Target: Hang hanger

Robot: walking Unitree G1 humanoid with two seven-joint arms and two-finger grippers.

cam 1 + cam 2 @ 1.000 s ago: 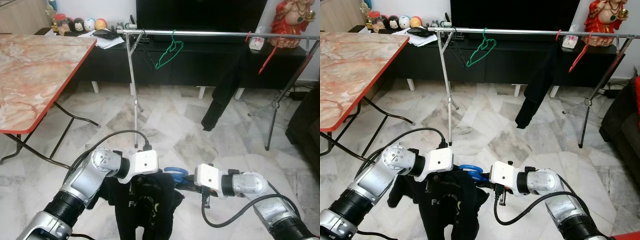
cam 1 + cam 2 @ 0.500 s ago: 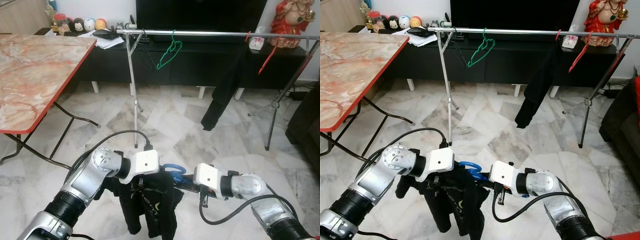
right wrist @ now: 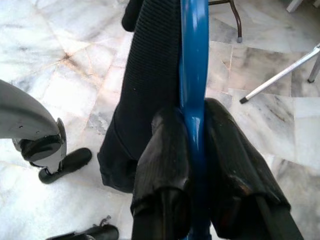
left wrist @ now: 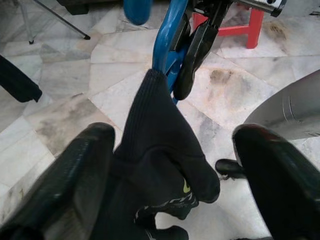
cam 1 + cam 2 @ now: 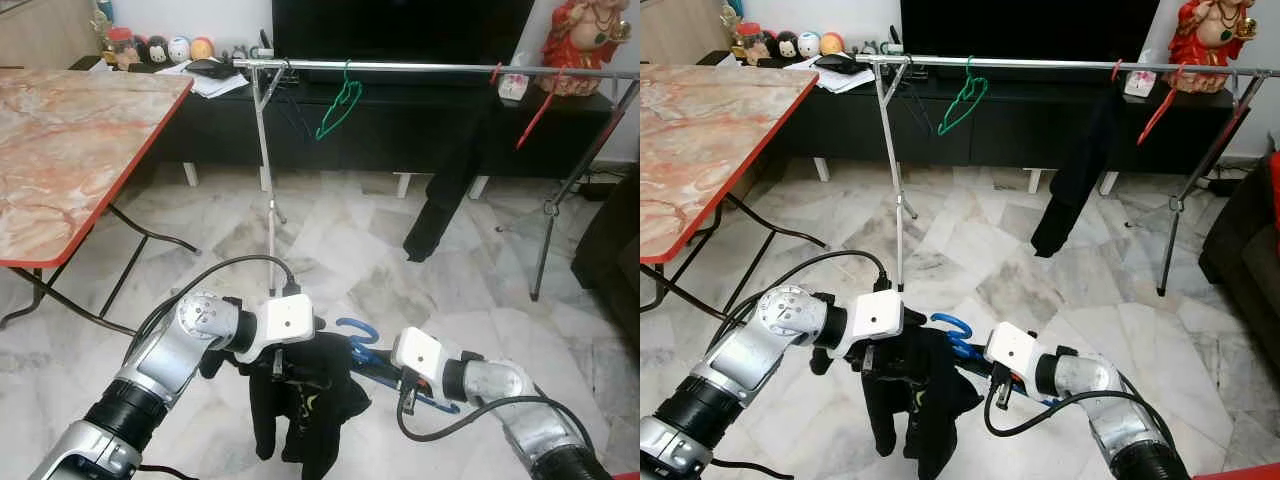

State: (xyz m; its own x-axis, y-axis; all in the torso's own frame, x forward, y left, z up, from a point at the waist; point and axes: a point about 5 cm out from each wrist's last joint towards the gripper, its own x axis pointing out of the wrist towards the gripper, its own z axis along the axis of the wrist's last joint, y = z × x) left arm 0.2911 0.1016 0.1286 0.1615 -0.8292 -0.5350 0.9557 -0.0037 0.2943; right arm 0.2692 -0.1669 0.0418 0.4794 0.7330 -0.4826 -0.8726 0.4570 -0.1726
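Right wrist view settles what the head cameras leave unclear: the right gripper [image 3: 192, 145] has its two black fingers pressed together on the bar of the blue plastic hanger [image 3: 194, 65], one finger on each side, with the black knitted garment [image 3: 150, 75] draped over the bar just beyond the fingertips. Left wrist view looks from the opposite side: the left gripper [image 4: 175, 165] has its fingers spread wide apart, the black cloth bunched in the gap between them and resting against one finger [image 4: 75, 175]; whether either finger actually presses the cloth cannot be told. That view also shows a small yellow-green logo on the garment and a red stool [image 4: 252, 25] on the floor behind.

From the left eye view the hanger [image 5: 362, 345] and garment [image 5: 300, 395] hang low between the two silver arms, over the white marbled floor tiles [image 5: 350, 250], well short of the long silver clothes rail [image 5: 420, 67] that runs in front of the black TV cabinet [image 5: 400, 130]. On that rail hang a green wire hanger [image 5: 338, 103] near its left end, a red hanger [image 5: 535, 112] near its right end, and a dark garment [image 5: 455, 180] between them. A marble-patterned folding table with a red edge [image 5: 70, 140] stands at the left.
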